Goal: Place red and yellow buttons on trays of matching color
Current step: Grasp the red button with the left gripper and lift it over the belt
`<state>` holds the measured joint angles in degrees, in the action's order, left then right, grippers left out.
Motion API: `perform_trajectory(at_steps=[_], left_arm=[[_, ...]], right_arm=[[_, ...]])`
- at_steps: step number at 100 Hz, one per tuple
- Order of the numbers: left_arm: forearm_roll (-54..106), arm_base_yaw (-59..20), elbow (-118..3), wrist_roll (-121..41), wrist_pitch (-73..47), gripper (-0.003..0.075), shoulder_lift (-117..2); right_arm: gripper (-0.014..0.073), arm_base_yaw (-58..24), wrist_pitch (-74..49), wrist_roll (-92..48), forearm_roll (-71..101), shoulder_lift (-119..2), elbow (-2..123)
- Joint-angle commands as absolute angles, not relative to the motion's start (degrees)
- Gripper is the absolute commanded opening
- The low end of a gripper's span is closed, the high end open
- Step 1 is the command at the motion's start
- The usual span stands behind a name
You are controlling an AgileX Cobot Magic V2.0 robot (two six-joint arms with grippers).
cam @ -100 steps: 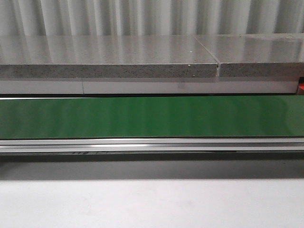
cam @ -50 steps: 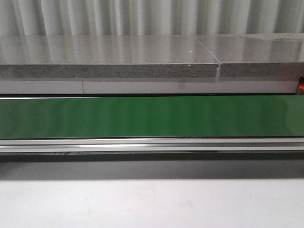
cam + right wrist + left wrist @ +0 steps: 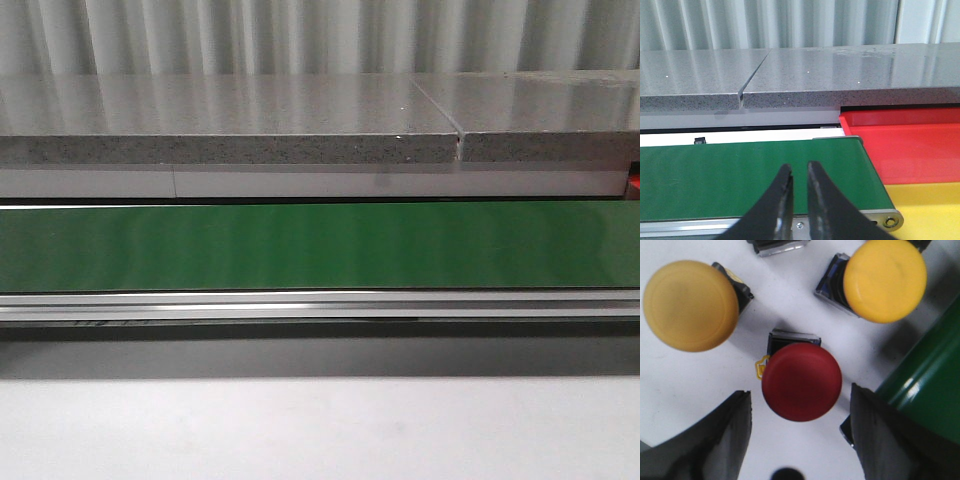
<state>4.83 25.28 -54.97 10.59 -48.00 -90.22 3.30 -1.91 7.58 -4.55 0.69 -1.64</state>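
Presently round red mushroom-head button (image 3: pixel 801 381) straddled by wide-spread left gripper (image 3: pixel 800 432); right gripper (image 3: pixel 799 192) nearly closed, empty. Risk judged: neighbouring yellow dome button (image 3: pixel 690 305) nudged if descent off-centre.

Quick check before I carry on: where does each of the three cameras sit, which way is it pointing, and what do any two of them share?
Front view: looks forward and level over the pale table at the green conveyor belt and grey stone slab; no arm shows.
Left wrist view: looks straight down on the red button and two yellow buttons; left gripper, jaws wide apart.
Right wrist view: looks level across the belt to the red tray and yellow tray; right gripper, jaws almost closed, holding nothing.
Shared: belt and slab appear in both the front and right wrist views.
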Motion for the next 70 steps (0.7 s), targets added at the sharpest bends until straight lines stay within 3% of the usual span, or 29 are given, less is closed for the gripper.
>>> perform_trajectory(at_steps=[1, 15, 42, 70], left_arm=[[5.5, 25.5, -56.5, 11.2, -45.8, 0.0417, -89.3], [5.5, 25.5, -56.5, 11.2, -44.0, 0.0395, -89.9], [5.2, 25.5, -56.5, 11.2, -43.5, 0.0171, -90.2], [5.0, 23.6, -56.5, 10.8, -46.5, 0.0167, -84.2]], right_arm=[[0.0099, 3.5, 2.3, 7.2, -4.7, 1.8, -0.6], [0.0099, 3.5, 2.3, 7.2, -4.7, 1.8, -0.6], [0.0099, 3.5, 2.3, 7.2, -4.7, 1.8, -0.6], [0.0099, 3.5, 2.3, 7.2, -4.7, 1.8, -0.6]])
